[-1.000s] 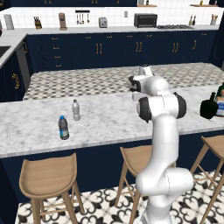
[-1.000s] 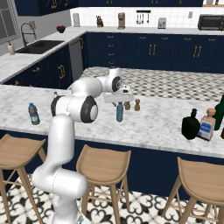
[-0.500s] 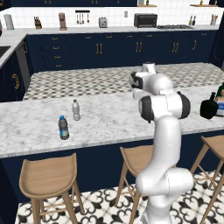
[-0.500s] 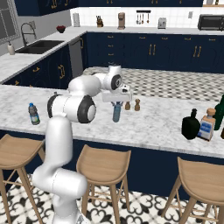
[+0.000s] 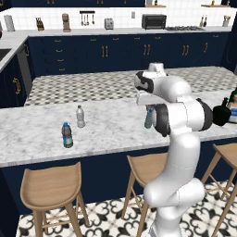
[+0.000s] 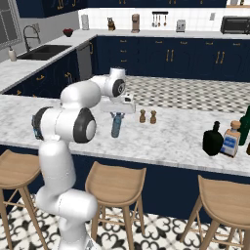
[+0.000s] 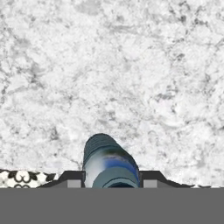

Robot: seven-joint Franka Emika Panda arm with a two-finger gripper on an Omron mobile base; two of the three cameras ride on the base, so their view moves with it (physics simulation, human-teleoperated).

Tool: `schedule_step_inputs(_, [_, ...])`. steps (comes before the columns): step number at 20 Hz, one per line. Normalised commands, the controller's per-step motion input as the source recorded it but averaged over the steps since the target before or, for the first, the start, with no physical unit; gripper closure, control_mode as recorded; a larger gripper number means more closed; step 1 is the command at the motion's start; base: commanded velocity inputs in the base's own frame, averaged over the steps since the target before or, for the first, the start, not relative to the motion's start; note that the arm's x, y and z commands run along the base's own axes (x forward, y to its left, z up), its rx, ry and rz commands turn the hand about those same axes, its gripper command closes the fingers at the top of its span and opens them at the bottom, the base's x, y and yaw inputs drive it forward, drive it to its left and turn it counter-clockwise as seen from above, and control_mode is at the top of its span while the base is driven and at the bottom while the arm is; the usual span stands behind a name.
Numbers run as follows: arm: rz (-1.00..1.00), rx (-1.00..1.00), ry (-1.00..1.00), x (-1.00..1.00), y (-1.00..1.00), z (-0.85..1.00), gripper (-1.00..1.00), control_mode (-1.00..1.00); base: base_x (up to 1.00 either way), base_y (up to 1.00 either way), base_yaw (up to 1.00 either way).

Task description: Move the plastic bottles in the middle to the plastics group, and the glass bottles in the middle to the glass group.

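Note:
My gripper (image 6: 117, 115) hangs over the middle of the marble counter, shut on the top of the slim blue plastic bottle (image 6: 116, 127), which hangs tilted under the hand. In the hand view the blue bottle (image 7: 109, 161) sits between the fingertips (image 7: 73, 180). From the left base view the arm partly hides the bottle (image 5: 148, 117). The plastics group stands at the left: a clear white-capped bottle (image 5: 80, 115) and a blue-capped, dark-labelled one (image 5: 67, 135). At the right are the black bulbous bottle (image 6: 213, 139), the square pale-labelled bottle (image 6: 230, 140) and the tall green bottle (image 6: 245, 125).
Two small brown shakers (image 6: 142, 116) stand just right of the gripper. Wooden stools (image 6: 117, 184) line the counter's near side. Bare marble (image 5: 111, 127) lies between the held bottle and the plastics group. A second counter with a pale top (image 5: 92, 85) runs behind.
The jaws have closed on the blue bottle's top; they were wider a second ago. The arm and bottle have moved left, toward the plastics group.

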Motion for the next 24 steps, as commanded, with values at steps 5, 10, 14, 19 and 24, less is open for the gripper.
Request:
schedule_step_inputs(5, [0.0, 0.0, -0.01, -0.65, 0.9, 0.16, 1.0, -1.0, 0.0, 0.0, 0.0])
schedule_step_inputs(10, [0.0, 0.0, -0.15, -0.56, 1.0, 0.02, 1.0, -1.0, 0.0, 0.0, 0.0])
schedule_step_inputs(14, [-0.02, 0.0, -0.12, -0.1, 1.0, 0.07, 1.0, -1.0, 0.0, 0.0, 0.0])
schedule_step_inputs(19, [-0.09, 0.0, -0.07, 0.03, 1.0, 0.07, 1.0, -1.0, 0.0, 0.0, 0.0])
schedule_step_inputs(24, [-0.14, -0.03, -0.06, 0.26, 1.0, 0.02, 1.0, -1.0, 0.0, 0.0, 0.0])
